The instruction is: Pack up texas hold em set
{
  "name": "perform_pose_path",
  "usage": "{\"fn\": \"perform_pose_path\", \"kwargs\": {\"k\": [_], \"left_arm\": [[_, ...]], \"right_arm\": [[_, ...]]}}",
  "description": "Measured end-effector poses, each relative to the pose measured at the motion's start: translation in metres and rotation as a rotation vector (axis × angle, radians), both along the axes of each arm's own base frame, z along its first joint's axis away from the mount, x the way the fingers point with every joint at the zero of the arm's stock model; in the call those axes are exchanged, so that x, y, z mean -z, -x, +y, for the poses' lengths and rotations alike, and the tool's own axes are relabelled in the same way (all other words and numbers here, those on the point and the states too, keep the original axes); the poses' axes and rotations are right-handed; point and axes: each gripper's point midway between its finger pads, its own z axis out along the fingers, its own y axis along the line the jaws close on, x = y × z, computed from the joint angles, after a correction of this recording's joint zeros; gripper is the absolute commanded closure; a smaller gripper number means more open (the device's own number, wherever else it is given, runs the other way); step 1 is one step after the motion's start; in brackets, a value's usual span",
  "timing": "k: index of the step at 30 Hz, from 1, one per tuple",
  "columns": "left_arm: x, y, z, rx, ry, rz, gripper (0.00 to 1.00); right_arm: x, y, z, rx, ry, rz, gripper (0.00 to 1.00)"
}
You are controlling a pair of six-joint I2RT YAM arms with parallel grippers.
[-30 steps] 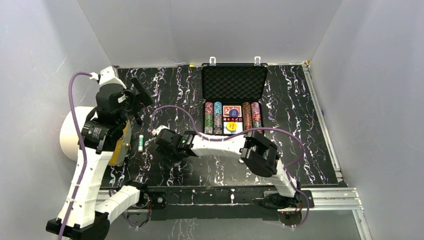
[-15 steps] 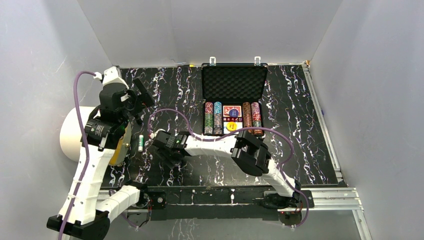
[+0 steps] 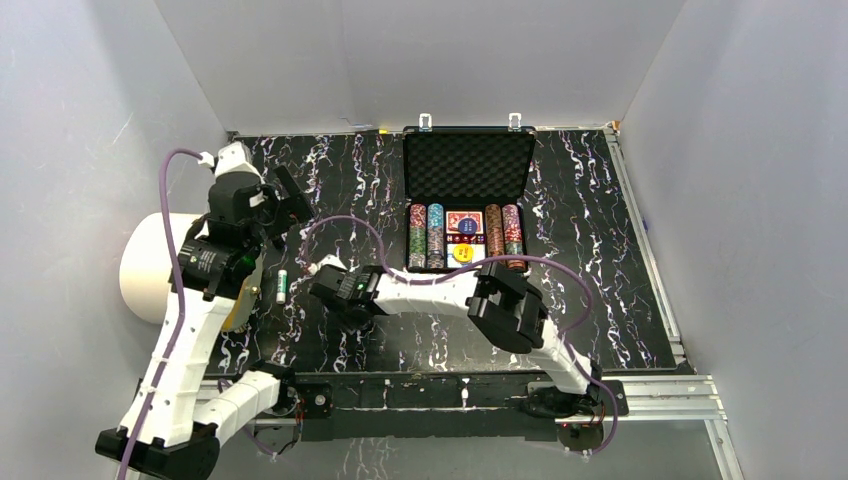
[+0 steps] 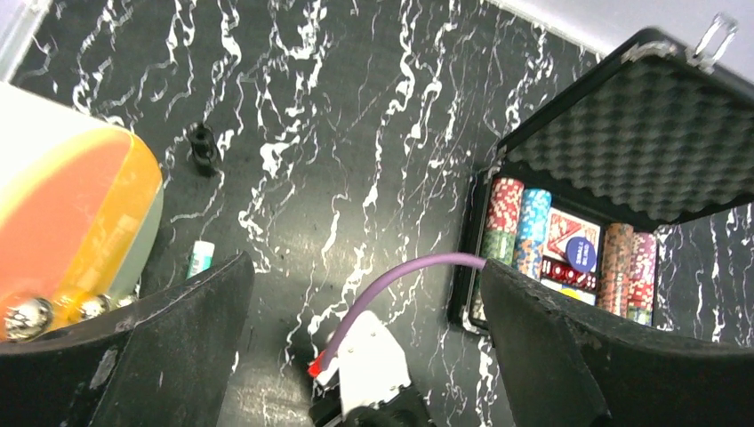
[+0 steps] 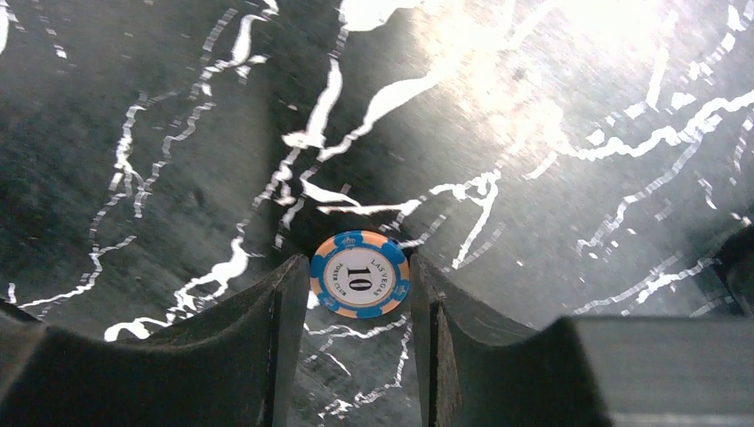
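**Left arm.** The arm rises from its base at the near left corner, elbow high, wrist bent back toward the counter point(image 3: 600, 220). The left gripper point(image 4: 364, 267) hangs well above the surface with its fingers wide apart and holds nothing. Below it stand a white drum point(image 3: 145, 265) with an orange face and a small green-and-white cylinder point(image 3: 283, 285).

**Right arm.** The arm folds at the elbow and reaches leftward across the near half of the counter. The right gripper point(image 5: 356, 262) is low over the surface, near the cylinder. Its fingers point(image 5: 284, 338) stand on either side of one poker chip point(image 5: 359, 286), at or against its rim. Whether they press on it cannot be told.

**Poker chip.** It lies flat on the black, white-veined counter, well apart from the briefcase. The rim is blue and orange. The white centre reads "10", with "LAS VEGAS" and "POKER CLUB".

**Briefcase.** The black briefcase point(image 3: 466, 165) sits open at the far centre of the counter. The lid is upright, lined with dimpled foam, with two silver latches on its top edge.
- Chip rows point(image 3: 417, 235): four rows, two at the left and two at the right.
- Red card deck point(image 3: 466, 224): between the rows, with a blue round button on it.
- Yellow button point(image 3: 462, 253): just in front of the deck.
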Motion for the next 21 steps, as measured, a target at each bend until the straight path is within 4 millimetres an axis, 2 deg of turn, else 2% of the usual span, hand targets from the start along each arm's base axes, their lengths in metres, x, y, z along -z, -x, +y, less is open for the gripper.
{"fn": "perform_pose_path", "kwargs": {"k": [4, 12, 17, 21], "left_arm": [[0.028, 0.005, -0.005, 0.008, 0.025, 0.069, 0.02], [0.106, 0.034, -0.01, -0.011, 0.079, 0.282, 0.03], [0.151, 0.056, -0.017, -0.003, 0.125, 0.409, 0.11], [0.18, 0.068, -0.031, 0.041, 0.183, 0.481, 0.16]], "right_arm": [[-0.003, -0.007, -0.018, 0.056, 0.011, -0.023, 0.48], [-0.022, -0.025, -0.038, 0.174, -0.049, -0.049, 0.47], [-0.034, -0.036, -0.043, 0.236, -0.103, -0.048, 0.47], [-0.048, -0.043, -0.048, 0.291, -0.168, -0.02, 0.47]]}}
